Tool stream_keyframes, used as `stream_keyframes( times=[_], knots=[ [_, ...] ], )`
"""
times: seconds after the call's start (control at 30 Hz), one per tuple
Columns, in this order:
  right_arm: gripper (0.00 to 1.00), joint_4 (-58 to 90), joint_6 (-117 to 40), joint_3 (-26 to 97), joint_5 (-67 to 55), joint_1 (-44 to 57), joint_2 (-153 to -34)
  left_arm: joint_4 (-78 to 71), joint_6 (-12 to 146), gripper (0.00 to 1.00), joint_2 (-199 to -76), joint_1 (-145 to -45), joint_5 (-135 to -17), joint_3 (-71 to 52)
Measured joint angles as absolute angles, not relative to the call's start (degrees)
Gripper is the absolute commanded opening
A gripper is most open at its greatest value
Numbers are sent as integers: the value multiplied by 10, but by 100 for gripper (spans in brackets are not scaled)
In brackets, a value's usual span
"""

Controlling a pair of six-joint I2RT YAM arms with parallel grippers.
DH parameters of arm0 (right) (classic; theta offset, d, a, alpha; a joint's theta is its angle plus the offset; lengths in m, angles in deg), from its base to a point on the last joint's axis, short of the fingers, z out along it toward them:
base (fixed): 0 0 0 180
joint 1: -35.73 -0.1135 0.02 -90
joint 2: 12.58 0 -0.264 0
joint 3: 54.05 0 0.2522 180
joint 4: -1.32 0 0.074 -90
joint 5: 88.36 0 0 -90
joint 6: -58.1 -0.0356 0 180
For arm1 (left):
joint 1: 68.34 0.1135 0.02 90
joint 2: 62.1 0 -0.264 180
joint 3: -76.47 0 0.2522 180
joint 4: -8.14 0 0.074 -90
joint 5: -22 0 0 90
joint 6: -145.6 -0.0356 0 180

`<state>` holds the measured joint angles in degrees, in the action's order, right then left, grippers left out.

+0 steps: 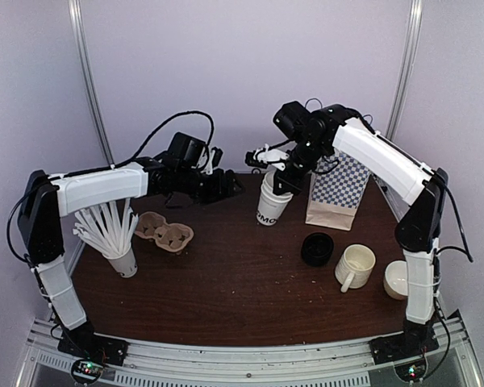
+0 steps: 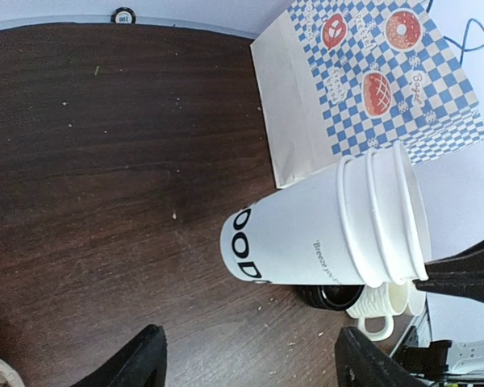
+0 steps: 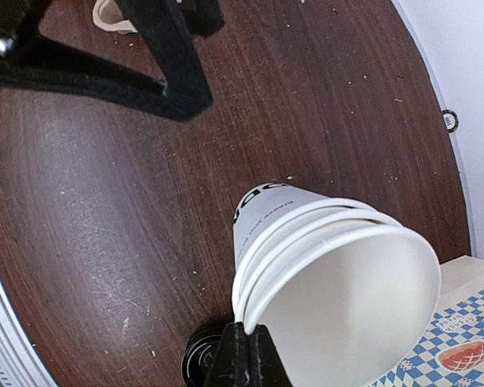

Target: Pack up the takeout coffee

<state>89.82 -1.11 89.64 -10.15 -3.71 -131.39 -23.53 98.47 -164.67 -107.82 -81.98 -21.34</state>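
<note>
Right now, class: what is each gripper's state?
Left gripper: open, empty.
Right gripper: shut on the rim of the stacked paper cups.

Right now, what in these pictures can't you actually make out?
Top view: the white cup at the table's right edge is partly hidden behind the right arm.
Left wrist view: the mug is mostly behind the cup stack; the stack's small print is too tiny to read.
Right wrist view: the black lid is cut by the bottom edge and covered by the right gripper, shut on the stack's rim.
</note>
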Motion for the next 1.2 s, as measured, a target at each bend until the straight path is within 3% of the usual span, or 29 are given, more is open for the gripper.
stream_keyframes(
  times=[0.2, 0.7, 1.2],
  knots=[
    [0, 894, -25, 900, -107, -36, -1314, -187, 1031, 71, -1696, -1078, -846, -242],
    [0, 890, -39, 925, -121, -36, -1341, -136, 1072, 72, -1737, -1087, -886, -270],
    [0, 893, -38, 925, -115, -31, -1346, -139, 1089, 68, -1780, -1091, -865, -297]
  ],
)
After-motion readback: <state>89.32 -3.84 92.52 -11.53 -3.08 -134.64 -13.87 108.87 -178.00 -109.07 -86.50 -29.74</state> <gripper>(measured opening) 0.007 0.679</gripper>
